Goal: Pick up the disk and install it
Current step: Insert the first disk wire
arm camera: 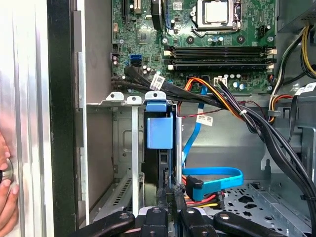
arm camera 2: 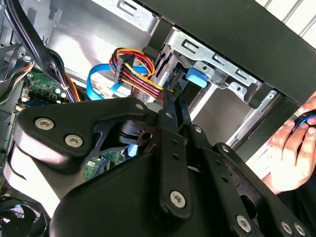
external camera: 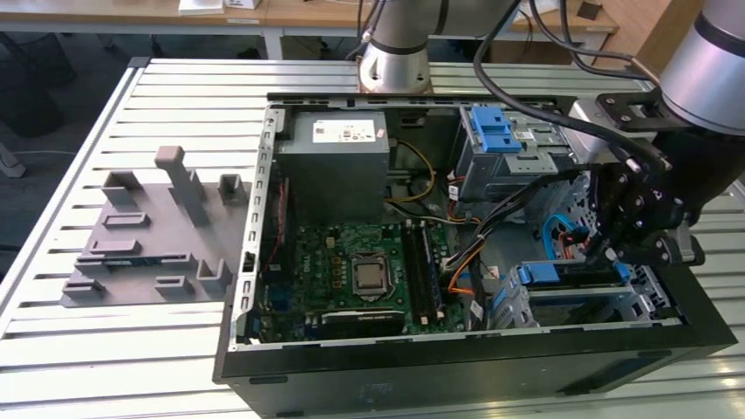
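The disk (external camera: 568, 276) sits in the drive cage (external camera: 582, 301) at the front corner of the open computer case (external camera: 466, 358), on the exterior view's right. The first wrist view has the disk (arm camera: 159, 168) edge-on in its slot, with a blue plastic rail (arm camera: 160, 129) on top. My gripper (external camera: 601, 256) hangs inside the case right behind the disk's rear end. Its black fingers lie close together, tips against the disk's end, in both wrist views (arm camera: 171, 196) (arm camera 2: 171, 98). They seem to hold something thin between them.
Bundled power cables (arm camera: 212, 96) and a blue flat cable (arm camera: 217, 175) run close beside my gripper. The motherboard (external camera: 349, 271) and power supply (external camera: 338, 166) fill the case. A person's hand (arm camera 2: 291, 148) rests outside the case wall. A grey fixture (external camera: 152, 236) stands on the slatted table.
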